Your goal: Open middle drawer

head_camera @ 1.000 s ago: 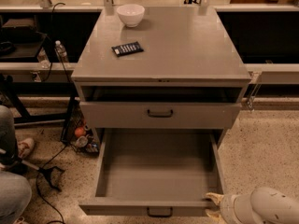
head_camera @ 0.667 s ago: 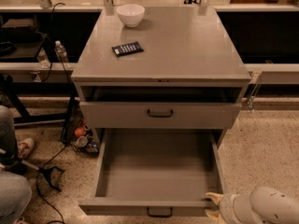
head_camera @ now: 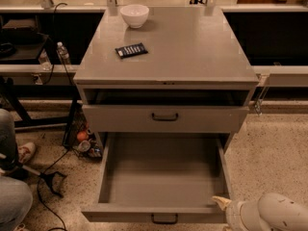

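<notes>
The grey metal cabinet [head_camera: 192,47] stands in the middle of the view. The middle drawer [head_camera: 163,177] is pulled far out toward me, a wide shallow tray with nothing in it. Its small dark handle [head_camera: 164,219] shows at the bottom edge of the view. Above it, another grey drawer front [head_camera: 125,119] with a dark handle [head_camera: 164,116] sits nearly pushed in, with a dark gap over it. My gripper [head_camera: 222,203], on a white arm [head_camera: 274,215], is at the bottom right, against the front right corner of the pulled-out drawer.
A white bowl [head_camera: 134,14] and a dark flat calculator-like object [head_camera: 131,50] lie on the cabinet top. A person's legs and shoe [head_camera: 12,177] are at the left, with cables and small items [head_camera: 84,143] on the speckled floor. Benches run along the back.
</notes>
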### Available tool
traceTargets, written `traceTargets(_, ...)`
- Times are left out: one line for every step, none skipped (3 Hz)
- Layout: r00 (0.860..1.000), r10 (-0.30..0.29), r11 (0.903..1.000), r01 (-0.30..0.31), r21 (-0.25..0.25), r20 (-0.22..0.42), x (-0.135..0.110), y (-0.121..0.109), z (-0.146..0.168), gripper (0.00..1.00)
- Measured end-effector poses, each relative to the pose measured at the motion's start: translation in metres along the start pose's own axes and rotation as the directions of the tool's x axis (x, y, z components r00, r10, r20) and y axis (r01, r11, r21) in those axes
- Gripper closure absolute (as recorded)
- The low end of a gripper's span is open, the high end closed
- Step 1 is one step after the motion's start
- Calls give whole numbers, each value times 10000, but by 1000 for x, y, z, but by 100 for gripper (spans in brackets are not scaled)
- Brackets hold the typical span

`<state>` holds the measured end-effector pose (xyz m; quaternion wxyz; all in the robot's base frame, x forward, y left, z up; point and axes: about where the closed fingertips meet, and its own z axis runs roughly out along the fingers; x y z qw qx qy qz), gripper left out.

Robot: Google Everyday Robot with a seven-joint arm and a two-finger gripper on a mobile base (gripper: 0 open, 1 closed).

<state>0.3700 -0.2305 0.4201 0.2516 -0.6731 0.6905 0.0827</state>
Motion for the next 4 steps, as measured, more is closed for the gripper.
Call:
traceTargets(10000, -6, 9991, 5, 428, 22, 5, -15, -23, 0)
traceTargets(9996, -57, 9952, 84, 972, -285, 15, -40, -58, 0)
traceTargets(9959, 287, 9898, -163, 1416, -856, 47, -84, -102, 0)
traceTargets(9900, 674, 9844, -457, 1697, -1241, 76, -117, -126, 0)
